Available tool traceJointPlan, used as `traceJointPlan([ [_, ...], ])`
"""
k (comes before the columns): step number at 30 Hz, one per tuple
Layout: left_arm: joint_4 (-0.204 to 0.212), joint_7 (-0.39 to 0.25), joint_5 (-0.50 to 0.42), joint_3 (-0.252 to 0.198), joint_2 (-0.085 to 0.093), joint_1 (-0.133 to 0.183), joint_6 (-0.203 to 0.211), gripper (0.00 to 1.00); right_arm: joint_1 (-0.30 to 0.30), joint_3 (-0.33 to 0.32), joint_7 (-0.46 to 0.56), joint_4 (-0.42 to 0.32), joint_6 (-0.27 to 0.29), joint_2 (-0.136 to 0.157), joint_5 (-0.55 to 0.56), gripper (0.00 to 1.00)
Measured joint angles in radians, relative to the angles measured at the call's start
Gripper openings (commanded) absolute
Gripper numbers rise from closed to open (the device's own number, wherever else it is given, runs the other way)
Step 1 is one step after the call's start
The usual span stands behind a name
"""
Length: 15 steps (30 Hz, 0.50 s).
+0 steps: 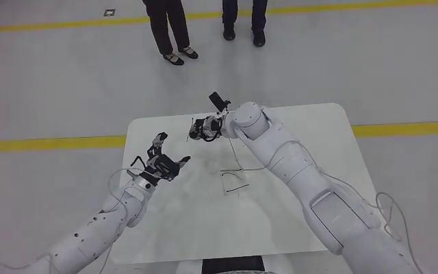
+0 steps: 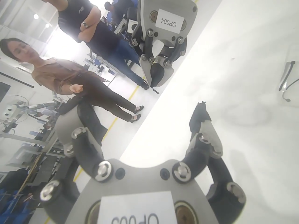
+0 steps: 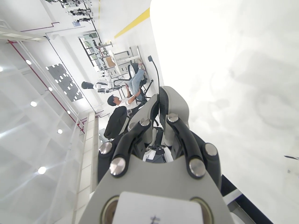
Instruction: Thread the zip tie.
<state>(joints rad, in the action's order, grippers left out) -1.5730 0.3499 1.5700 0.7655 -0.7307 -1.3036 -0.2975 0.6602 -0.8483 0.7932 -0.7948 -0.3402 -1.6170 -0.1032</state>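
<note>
- The right gripper (image 3: 159, 92) has its fingers pressed fully together on a thin black plastic zip tie (image 3: 156, 71)
- The zip tie stands out past the fingertips as a slightly curved strip, and its small square head is at the free end, in the air above the desk
- In the top view this gripper hangs over the far left part of the white desk with rounded corners (image 1: 321, 137), close to the far edge and not touching the surface
- In the left wrist view a short black tip comes out below the closed fingers of the right gripper; I cannot tell which end of the zip tie it is
- The left gripper (image 1: 172, 152) has its fingers spread wide apart and holds nothing
- It is over the left edge of the desk, nearer to the robot than the right gripper, and points toward it; the two are near each other but apart
- A clear plastic bag (image 1: 233, 180) lies flat near the middle of the desk, well apart from both grippers
- A thin black strip is with the bag; I cannot tell if it lies inside or on top
</note>
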Motion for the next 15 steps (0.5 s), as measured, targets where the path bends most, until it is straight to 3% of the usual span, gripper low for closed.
traceJointPlan([
  [4,0.009,-0.003,0.000,-0.007,-0.003,0.010,0.006,1.00,0.003,-0.005,0.000,0.002,0.000,0.002,-0.008,0.00],
  [6,0.014,-0.004,0.000,-0.013,-0.003,0.016,0.007,0.87,0.005,-0.003,-0.002,0.002,0.000,0.002,-0.012,0.00],
  [7,0.016,-0.004,0.000,-0.016,-0.003,0.018,0.007,0.68,0.005,-0.002,-0.002,0.003,0.000,0.002,-0.015,0.00],
  [9,0.019,-0.004,0.000,-0.021,-0.003,0.022,0.008,0.60,0.005,0.003,-0.001,0.007,0.000,0.001,-0.019,0.00],
  [10,0.020,-0.004,0.000,-0.023,-0.002,0.024,0.008,0.51,0.003,0.006,-0.001,0.009,0.000,0.000,-0.020,0.00],
  [15,0.025,-0.007,0.000,-0.033,-0.003,0.033,0.010,0.39,-0.006,0.023,0.002,0.028,0.000,-0.004,-0.033,0.00],
])
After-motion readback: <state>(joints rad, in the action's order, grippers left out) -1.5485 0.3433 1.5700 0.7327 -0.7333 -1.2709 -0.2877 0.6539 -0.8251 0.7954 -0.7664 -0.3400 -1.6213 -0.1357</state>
